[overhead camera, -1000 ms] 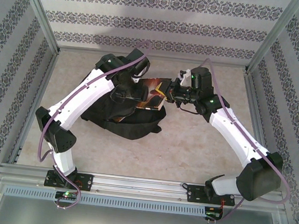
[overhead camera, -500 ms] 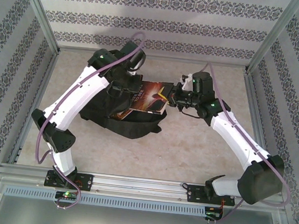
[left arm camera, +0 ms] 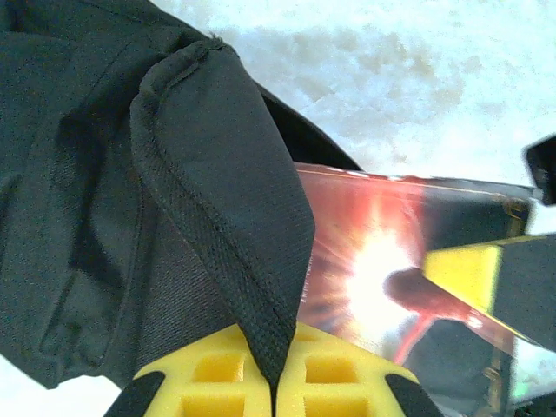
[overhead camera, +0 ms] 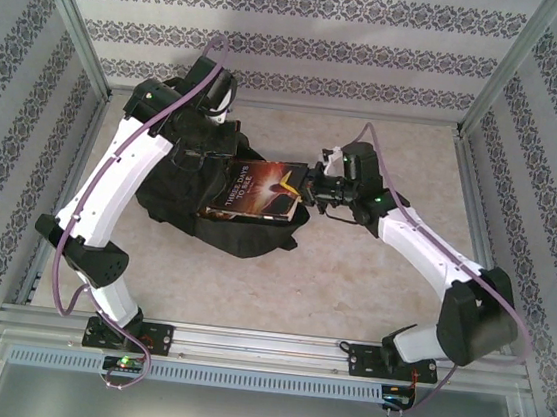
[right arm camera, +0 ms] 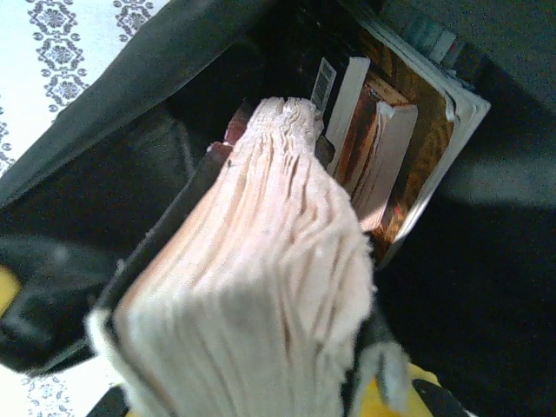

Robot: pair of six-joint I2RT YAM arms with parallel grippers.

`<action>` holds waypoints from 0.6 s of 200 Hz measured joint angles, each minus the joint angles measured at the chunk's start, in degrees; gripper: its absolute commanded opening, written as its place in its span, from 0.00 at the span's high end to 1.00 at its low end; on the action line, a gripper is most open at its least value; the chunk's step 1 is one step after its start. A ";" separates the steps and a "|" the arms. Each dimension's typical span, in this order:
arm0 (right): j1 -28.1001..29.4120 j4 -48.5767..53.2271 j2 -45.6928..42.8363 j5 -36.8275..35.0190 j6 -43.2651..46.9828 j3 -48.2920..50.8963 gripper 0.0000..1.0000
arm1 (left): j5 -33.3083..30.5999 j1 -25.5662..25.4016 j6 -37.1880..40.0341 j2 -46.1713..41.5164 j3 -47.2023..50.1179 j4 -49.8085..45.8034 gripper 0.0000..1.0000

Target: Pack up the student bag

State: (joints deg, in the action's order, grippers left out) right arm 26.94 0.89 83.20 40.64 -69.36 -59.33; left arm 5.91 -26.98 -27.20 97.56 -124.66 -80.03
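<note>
Tabletop (overhead camera: 351,277) of marbled beige runs out from the arm bases. Beyond it, left of centre, slumps the student bag (overhead camera: 245,233), soft black woven fabric with a stitched rim. A glossy paperback (overhead camera: 256,188) with a dark red cover and a ragged cream page block lies flat over the bag's mouth. The right gripper (overhead camera: 307,184) clamps the paperback's right edge. Farther back, the left gripper (left arm camera: 274,382), its yellow pads pressed together, pinches a rounded flap of the bag's fabric.
</note>
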 measured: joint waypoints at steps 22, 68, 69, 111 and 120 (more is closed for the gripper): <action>0.22 -0.50 3.78 -0.09 0.66 -1.62 1.00 | 1.05 0.00 0.02 0.42 -1.84 -1.22 1.00; -1.46 -1.14 8.92 -0.15 5.01 -6.21 1.00 | 1.42 0.00 1.27 0.44 -2.34 -3.17 1.00; -1.53 -1.33 9.14 -0.09 4.94 -6.29 1.00 | 1.44 0.00 1.31 0.44 -2.34 -3.17 1.00; -1.68 -7.78 14.78 1.49 1.31 -7.80 1.00 | 3.10 0.11 1.25 1.88 -3.23 -3.08 1.00; -1.46 -8.26 15.47 1.84 0.96 -8.46 1.00 | 3.52 0.11 1.22 2.73 -3.93 -3.04 1.00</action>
State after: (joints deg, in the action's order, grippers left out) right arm 25.47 -7.38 98.67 42.48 -68.40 -67.79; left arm 9.43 -26.87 -25.98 100.29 -128.60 -83.07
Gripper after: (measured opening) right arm 0.141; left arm 0.058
